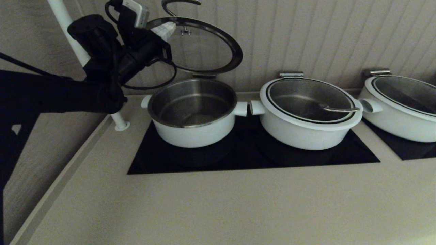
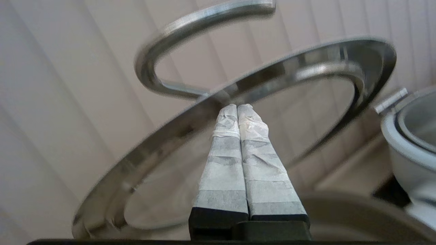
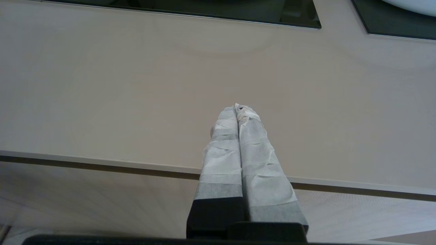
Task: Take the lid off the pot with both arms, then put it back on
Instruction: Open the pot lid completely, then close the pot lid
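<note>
The pot (image 1: 190, 136) stands uncovered on the left of the black cooktop, its steel inside empty. The lid (image 1: 235, 56) is raised above it, tilted up toward the wall, its far edge by a metal hinge at the pot's back rim. Its arched steel handle (image 1: 177, 4) points upward. My left gripper (image 1: 166, 30) is shut, with its tips pressed against the lid's rim from below; the left wrist view shows the gripper (image 2: 237, 107), the lid's rim (image 2: 163, 143) and the handle (image 2: 190, 27). My right gripper (image 3: 237, 109) is shut and empty over the bare counter near its front edge, out of the head view.
A wider white pot (image 1: 306, 134) with its lid on stands right of the open pot, handles almost touching. A third white pot (image 1: 395, 126) stands on a second cooktop at far right. A white pole (image 1: 66, 29) rises at the counter's back left. The ribbed wall is close behind.
</note>
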You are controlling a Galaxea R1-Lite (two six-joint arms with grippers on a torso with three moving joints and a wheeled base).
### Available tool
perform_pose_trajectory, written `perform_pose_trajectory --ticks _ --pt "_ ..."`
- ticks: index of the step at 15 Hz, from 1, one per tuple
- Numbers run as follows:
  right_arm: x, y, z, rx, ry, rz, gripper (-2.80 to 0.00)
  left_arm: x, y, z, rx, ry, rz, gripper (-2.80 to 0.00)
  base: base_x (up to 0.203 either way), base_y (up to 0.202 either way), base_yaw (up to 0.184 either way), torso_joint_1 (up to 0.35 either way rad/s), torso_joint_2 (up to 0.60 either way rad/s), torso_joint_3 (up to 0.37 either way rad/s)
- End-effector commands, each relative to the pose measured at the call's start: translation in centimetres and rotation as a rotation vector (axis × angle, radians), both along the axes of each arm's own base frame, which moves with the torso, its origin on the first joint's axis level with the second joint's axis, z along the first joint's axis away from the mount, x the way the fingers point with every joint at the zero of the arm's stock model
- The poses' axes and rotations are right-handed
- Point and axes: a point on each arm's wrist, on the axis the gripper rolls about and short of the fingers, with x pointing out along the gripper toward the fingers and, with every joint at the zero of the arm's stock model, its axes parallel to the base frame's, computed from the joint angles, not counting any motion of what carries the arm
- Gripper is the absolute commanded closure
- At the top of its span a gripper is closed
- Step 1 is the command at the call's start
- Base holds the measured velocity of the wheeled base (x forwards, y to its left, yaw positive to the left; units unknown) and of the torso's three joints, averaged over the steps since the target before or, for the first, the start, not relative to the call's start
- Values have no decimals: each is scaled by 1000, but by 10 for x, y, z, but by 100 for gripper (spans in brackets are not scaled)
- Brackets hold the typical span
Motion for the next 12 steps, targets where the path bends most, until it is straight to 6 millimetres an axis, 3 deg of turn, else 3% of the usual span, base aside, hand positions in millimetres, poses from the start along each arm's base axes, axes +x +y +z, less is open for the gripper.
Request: perform_pose_trajectory --ticks 1,12 --pt "0 0 0 -1 3 1 0 -13 3 -2 11 24 0 0 0 0 0 0 0 0" --pt "0 0 0 -1 3 1 0 -58 12 -13 33 126 2 0 0 0 0 0 0 0"
